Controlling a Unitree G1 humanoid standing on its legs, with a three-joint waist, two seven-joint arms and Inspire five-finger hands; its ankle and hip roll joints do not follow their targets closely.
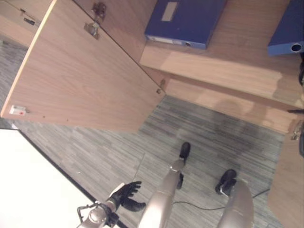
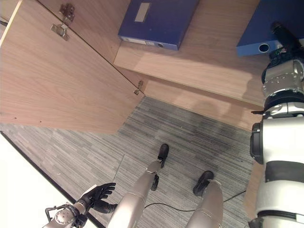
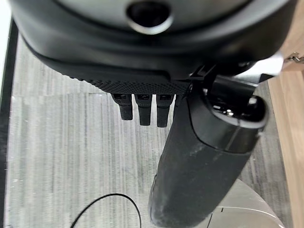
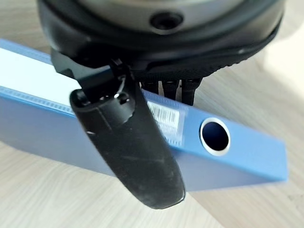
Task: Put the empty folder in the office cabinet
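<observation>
Left eye view — shelf: two blue folders lie on the wooden cabinet shelf (image 1: 228, 57), one at the centre (image 1: 186, 21), the other at the right edge (image 1: 289, 31).
Left eye view — door: the cabinet door (image 1: 80, 76) stands swung open on the left, above grey striped carpet (image 1: 209, 137); a white surface (image 1: 33, 185) fills the near left corner.
Left eye view — left hand (image 1: 126, 194): hangs low and near, fingers loosely spread, holding nothing.
Right eye view — right hand (image 2: 285, 35): reaches far right to the right-hand folder (image 2: 266, 26), touching its spine end.
Left wrist view — left hand: fingers (image 3: 139, 108) hang relaxed over the carpet.
Right wrist view — grip: the thumb (image 4: 133, 147) lies across the folder's spine (image 4: 237, 156), beside its ring hole (image 4: 215, 137); the fingers (image 4: 173, 88) are spread behind, so the hand is open around the folder.
Right wrist view — position: the folder appears to rest on the shelf wood.
Step in hand (judged): placing or releasing; seat the folder fully flat, well back from the shelf edge, before withdrawing the hand.
Clearance (judged): withdraw straight, clear of the neighbouring folder and the door.
</observation>
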